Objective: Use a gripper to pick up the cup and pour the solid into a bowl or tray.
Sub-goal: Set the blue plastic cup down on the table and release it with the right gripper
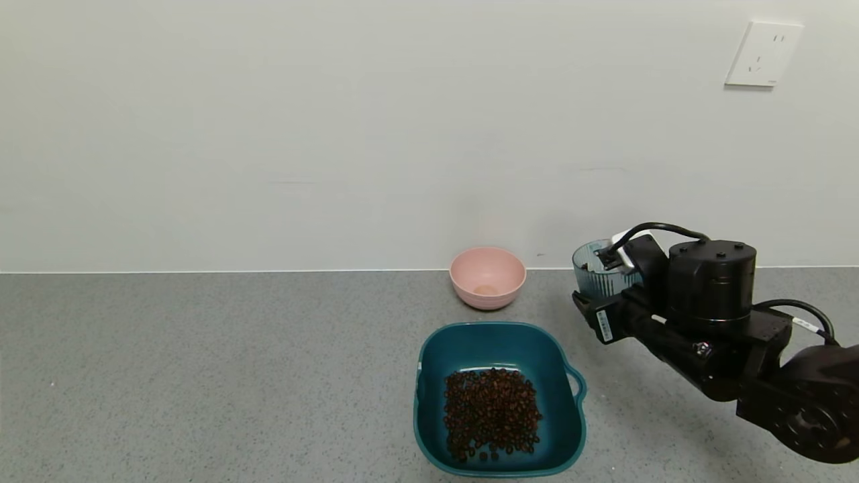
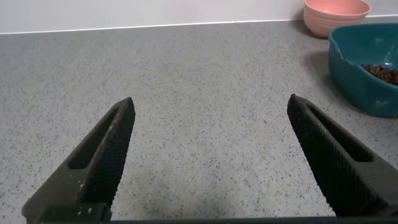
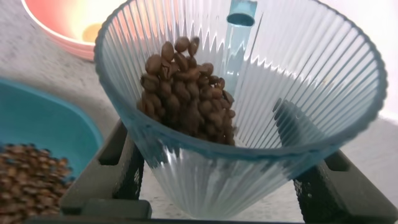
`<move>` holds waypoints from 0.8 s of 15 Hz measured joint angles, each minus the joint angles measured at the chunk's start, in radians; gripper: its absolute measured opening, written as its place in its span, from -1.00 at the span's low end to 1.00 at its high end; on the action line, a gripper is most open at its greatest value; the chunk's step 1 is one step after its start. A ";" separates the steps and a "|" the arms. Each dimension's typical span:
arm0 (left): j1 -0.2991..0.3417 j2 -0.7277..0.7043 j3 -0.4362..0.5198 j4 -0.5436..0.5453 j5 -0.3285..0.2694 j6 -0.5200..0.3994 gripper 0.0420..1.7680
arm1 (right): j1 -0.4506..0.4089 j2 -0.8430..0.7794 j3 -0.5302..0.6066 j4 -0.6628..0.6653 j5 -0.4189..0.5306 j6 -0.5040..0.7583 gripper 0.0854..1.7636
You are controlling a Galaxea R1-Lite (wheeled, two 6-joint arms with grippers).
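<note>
The right arm (image 1: 725, 335) is matte black, with a round wrist housing (image 1: 711, 285) topped by small screws, looping black cables (image 1: 661, 229), and a white label (image 1: 604, 325). The left gripper (image 2: 211, 162) has two black, wedge-shaped fingers (image 2: 102, 162) with knurled inner faces.

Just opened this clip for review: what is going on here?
The right gripper holds a ribbed translucent grey-blue plastic cup, shown tilted in the right wrist view, with brown coffee-bean-like pieces inside. A deep teal plastic basin to its left already holds a pile of the same beans. A small pink round bowl sits behind the basin. The left gripper hangs open over bare grey countertop, idle.
</note>
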 joint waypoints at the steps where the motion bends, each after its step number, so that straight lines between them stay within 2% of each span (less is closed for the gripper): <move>1: 0.000 0.000 0.000 0.000 0.000 0.000 1.00 | -0.008 -0.001 0.005 -0.007 0.011 0.044 0.51; 4: 0.000 0.000 0.000 0.000 0.000 0.000 1.00 | -0.025 -0.003 0.025 -0.104 0.018 0.110 0.51; 9: 0.000 0.000 0.000 0.000 0.000 0.000 1.00 | -0.029 0.038 0.125 -0.383 0.049 0.107 0.51; 12: 0.000 0.000 0.000 0.000 0.000 0.000 1.00 | -0.054 0.088 0.139 -0.460 0.056 0.113 0.51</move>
